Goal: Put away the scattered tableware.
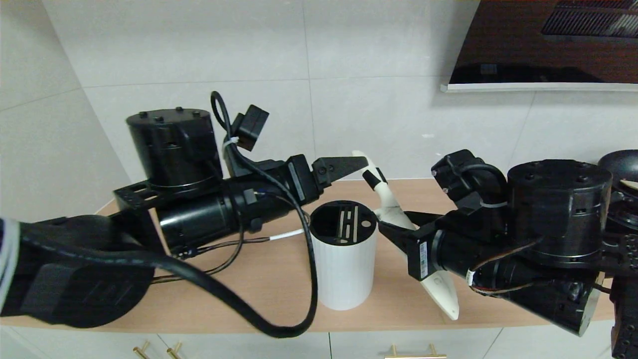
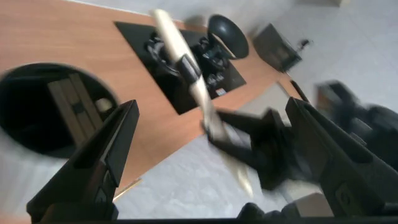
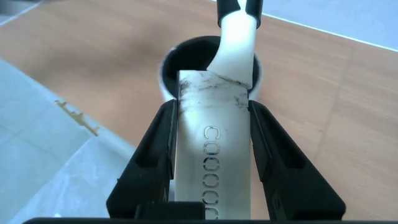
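Wooden counter (image 1: 249,279) below a tiled wall, with a knife held beside the utensil holder.
The right gripper (image 1: 398,227) clamps the white knife (image 1: 386,197) by its blade, tilted just right of the holder (image 1: 344,264). The left gripper (image 2: 212,107) gapes empty near the handle, crowding the opening. A misjudged swing may tip the holder. A pan (image 1: 618,167) sits far right.

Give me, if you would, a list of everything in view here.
utensil holder: 1, white with black insert, upright mid-counter
knife: 1, white with black band, tilted beside the holder
counter: 1, light wood, under the holder
cooktop: 1, black, set in the counter
range hood: 1, dark, high on the right
left gripper: 1, black, fingers open by the knife's handle
right gripper: 1, black, fingers shut on the knife's blade
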Robot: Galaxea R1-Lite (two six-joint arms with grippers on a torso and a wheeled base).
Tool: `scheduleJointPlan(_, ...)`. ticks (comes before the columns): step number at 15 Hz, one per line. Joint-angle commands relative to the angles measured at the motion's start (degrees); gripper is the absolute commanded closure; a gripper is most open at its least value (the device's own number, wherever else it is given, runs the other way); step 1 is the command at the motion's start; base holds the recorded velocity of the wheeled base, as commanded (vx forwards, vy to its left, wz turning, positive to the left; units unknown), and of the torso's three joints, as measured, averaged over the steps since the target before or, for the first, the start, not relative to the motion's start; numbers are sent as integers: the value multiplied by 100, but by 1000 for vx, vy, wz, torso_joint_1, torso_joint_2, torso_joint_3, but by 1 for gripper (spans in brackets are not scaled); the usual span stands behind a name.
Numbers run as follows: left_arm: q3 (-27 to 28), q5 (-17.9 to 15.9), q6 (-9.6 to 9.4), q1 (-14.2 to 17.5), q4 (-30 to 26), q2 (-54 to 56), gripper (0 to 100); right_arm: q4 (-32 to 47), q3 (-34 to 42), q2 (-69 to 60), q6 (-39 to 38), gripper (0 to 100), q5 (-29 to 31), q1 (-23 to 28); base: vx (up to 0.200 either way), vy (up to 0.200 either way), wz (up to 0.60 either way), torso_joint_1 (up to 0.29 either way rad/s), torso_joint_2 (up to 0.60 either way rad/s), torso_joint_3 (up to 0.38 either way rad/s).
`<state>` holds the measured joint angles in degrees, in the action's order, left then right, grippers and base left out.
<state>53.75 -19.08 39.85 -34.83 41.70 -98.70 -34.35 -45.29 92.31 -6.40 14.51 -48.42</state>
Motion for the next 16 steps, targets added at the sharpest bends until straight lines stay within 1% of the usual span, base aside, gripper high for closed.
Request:
scheduleJointPlan(1, 268, 9, 5, -77, 48, -660, 0, -1, -68, 86, -107, 100, 8, -80, 0, 0, 0, 0, 0, 0)
scheduleJointPlan(2, 285, -17, 5, -103, 48, -686, 0, -1, -77, 121, -142, 100, 17, -115, 0, 0, 0, 0, 0, 0)
scheduleJointPlan(4, 444, 36, 5, -252, 57, -836, 0, -10, -77, 130, -160, 100, 35, -185, 0, 0, 0, 0, 0, 0)
scheduleJointPlan(7, 646, 203, 14, -261, 57, -1090, 0, -10, -59, 130, -160, 100, 26, -194, 0, 0, 0, 0, 0, 0)
scheduleJointPlan(9, 690, 299, 14, -261, 66, -1108, 0, -10, -50, 130, -160, 100, 26, -203, 0, 0, 0, 0, 0, 0)
scheduleJointPlan(12, 734, 299, 14, -252, 382, -1196, 0, -10, -50, 130, -160, 100, 17, -282, 0, 0, 0, 0, 0, 0)
scheduleJointPlan(16, 742, 299, 14, -261, 417, -1222, 0, -10, -59, 191, -160, 100, 17, -291, 0, 0, 0, 0, 0, 0)
